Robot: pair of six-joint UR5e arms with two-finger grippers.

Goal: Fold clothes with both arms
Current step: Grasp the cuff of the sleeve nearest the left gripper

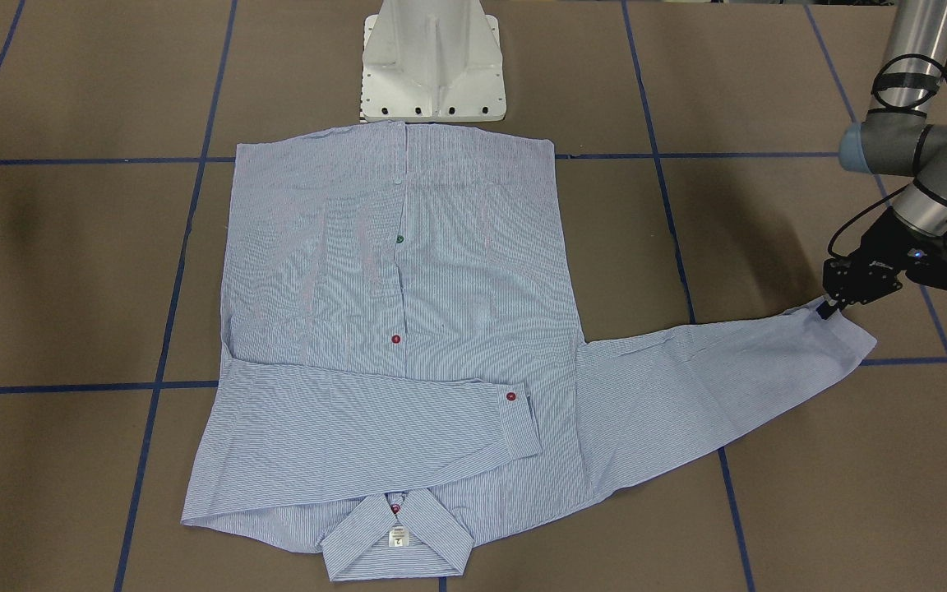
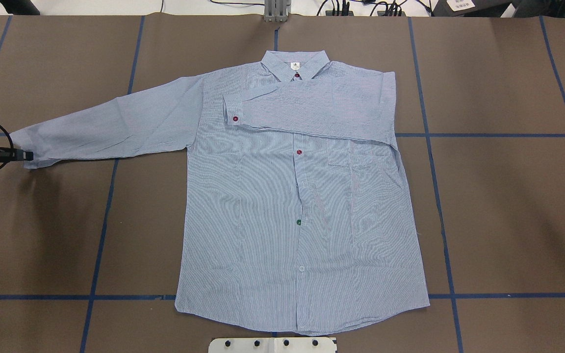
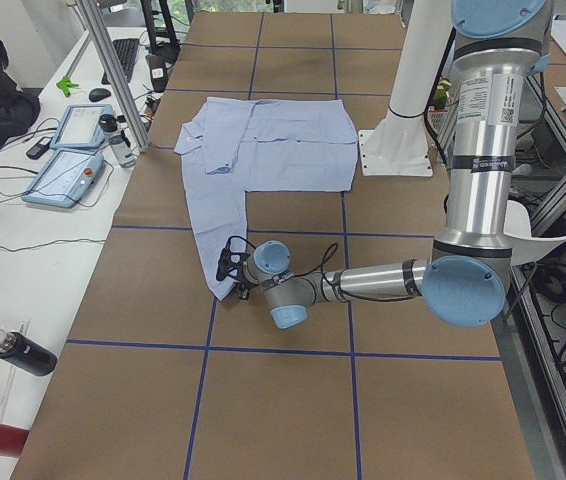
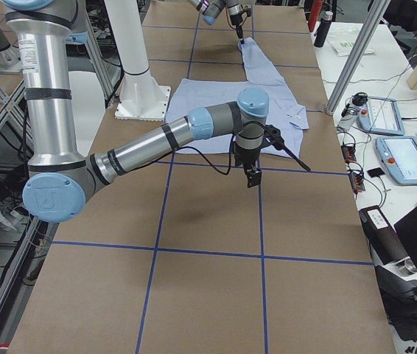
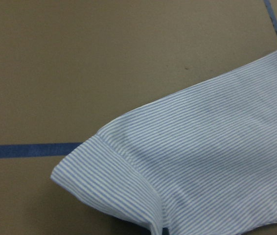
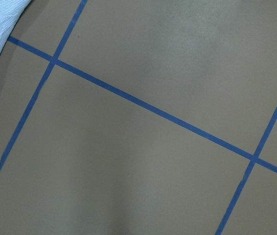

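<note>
1. The left gripper (image 1: 829,310) sat low at the far end of the shirt's outstretched sleeve (image 2: 115,127). Its black tips were against the edge of the cuff (image 5: 114,181). I could not tell whether they were pinching the cloth or only resting on it.
2. The right gripper (image 4: 253,177) hung pointing down over the bare table (image 2: 508,196), clear of the cloth. It showed only from the side, so I could not tell how far apart its fingers stood.
3. The shirt (image 2: 302,196) lay flat and front up in the middle of the table. In the overhead view its collar (image 2: 295,63) pointed to 12 o'clock. Its hem lay at 6 o'clock, just beside the white pedestal (image 1: 432,66).
4. In the same view the outstretched sleeve ran toward 9 o'clock to the left gripper. The folded sleeve (image 2: 321,108) came in from 3 o'clock across the chest.
5. In the right wrist view only a corner of the shirt showed, at 11 o'clock.
6. The cloth was light blue with fine white stripes, and smooth but for faint creases. A red button (image 2: 299,152) and a green button (image 2: 298,222) sat on the placket beside a chest pocket (image 2: 351,162). The table was matt brown, crossed by blue tape lines (image 6: 148,110).
</note>
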